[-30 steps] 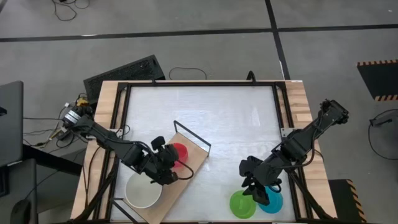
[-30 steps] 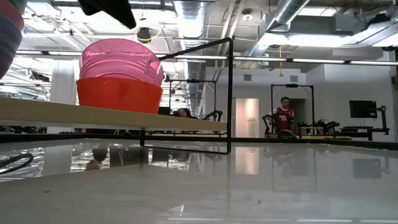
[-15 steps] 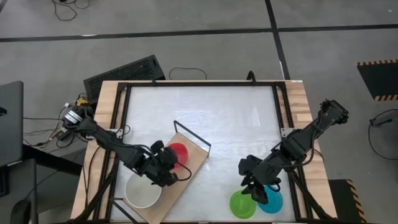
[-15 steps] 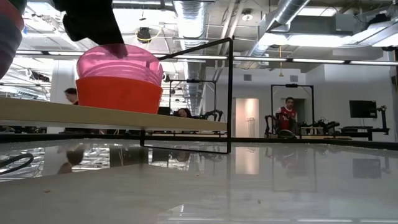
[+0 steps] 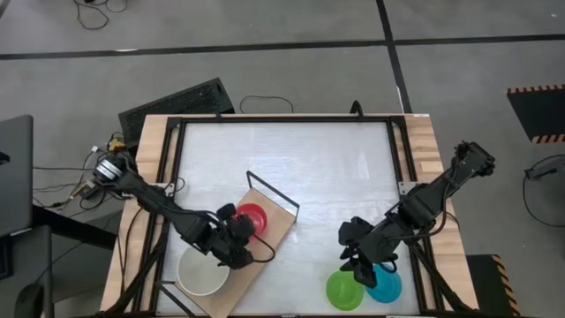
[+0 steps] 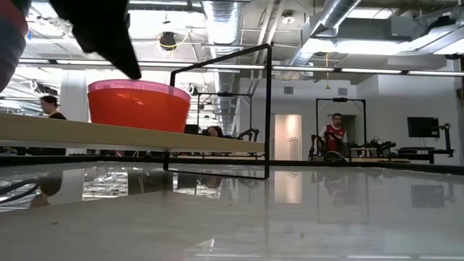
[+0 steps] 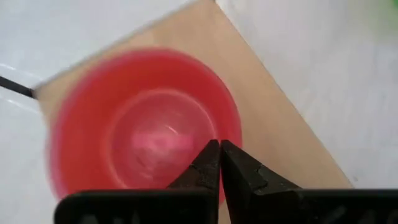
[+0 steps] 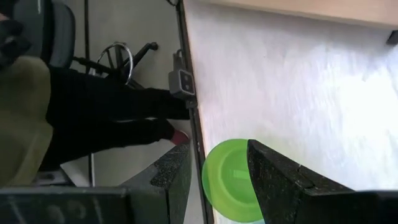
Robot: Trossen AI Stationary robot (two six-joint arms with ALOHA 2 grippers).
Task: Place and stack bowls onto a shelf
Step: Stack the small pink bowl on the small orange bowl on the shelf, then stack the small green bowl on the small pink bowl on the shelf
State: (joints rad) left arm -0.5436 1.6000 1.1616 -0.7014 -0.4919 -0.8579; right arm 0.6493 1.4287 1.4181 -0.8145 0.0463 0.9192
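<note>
Right gripper (image 5: 361, 265), jaws apart and empty, above the round lime green plastic bowl (image 5: 342, 289).
Bowl lies just nearer; closed, empty left gripper (image 5: 240, 250) is far left over the light-wood shelf (image 5: 275, 223).

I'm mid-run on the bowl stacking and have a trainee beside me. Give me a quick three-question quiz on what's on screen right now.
1. True or false: the left gripper is shut, above the red bowl on the shelf.
2. Which two bowls lie near the right gripper? A) lime green bowl and cyan bowl B) navy and pink C) red and cream-white
3. Fill in: the cream-white bowl sits on the ____.

Key: 1 true; 2 A; 3 shelf.
</note>
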